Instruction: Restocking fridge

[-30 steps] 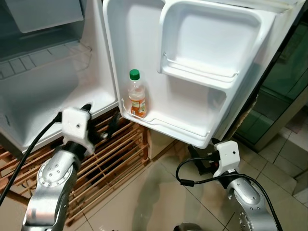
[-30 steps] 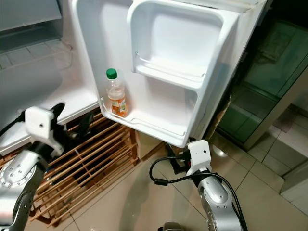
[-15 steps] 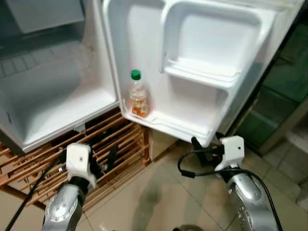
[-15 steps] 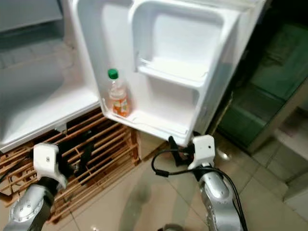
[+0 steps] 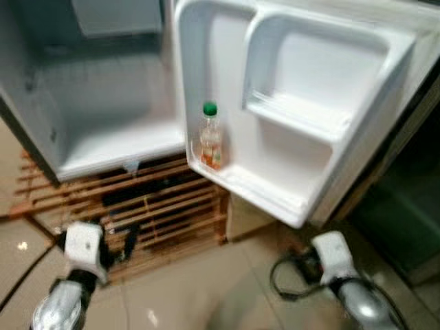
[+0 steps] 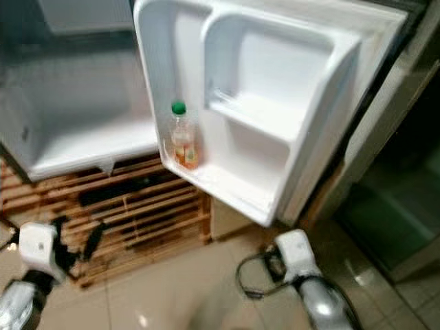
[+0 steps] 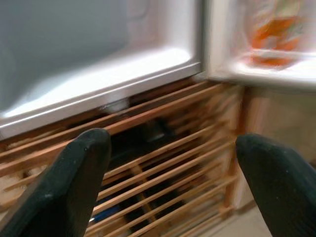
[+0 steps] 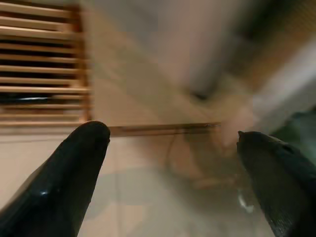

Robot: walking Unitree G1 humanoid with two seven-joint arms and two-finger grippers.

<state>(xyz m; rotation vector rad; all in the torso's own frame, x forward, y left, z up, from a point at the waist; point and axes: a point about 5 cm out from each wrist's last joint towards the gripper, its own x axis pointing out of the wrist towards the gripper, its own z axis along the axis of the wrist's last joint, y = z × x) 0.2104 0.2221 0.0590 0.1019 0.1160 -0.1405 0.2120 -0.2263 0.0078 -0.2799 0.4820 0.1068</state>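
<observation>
Tiled floor (image 5: 185, 302), pale and glossy, with a slatted wooden pallet (image 5: 158, 206) carrying a small white fridge (image 5: 103, 130). Views are blurred.

Fridge: cabinet open, interior bare as far as can be made out. Door (image 5: 309, 124) swung wide toward the robot's right, inner face showing two moulded shelves.

Bottle (image 5: 210, 137): one, green cap, orange label, standing upright in the lowest door shelf at its hinge-side corner, against the rail. No other stock visible in any view.

Left end effector (image 7: 173, 182): low near the floor, in front of the pallet's front edge; fingers spread wide, nothing between them. It faces the pallet slats and the fridge's bottom edge.

Right end effector (image 8: 173, 177): low over the tiles below the door's outer corner; fingers spread wide, empty.

Key relation: the bottle stands above and ahead of both end effectors, long axis vertical. It lies between the two arms, somewhat nearer the left; the remaining door-shelf space extends toward the right arm's side. Judged: with both end effectors empty, fetching another item probably comes next.
</observation>
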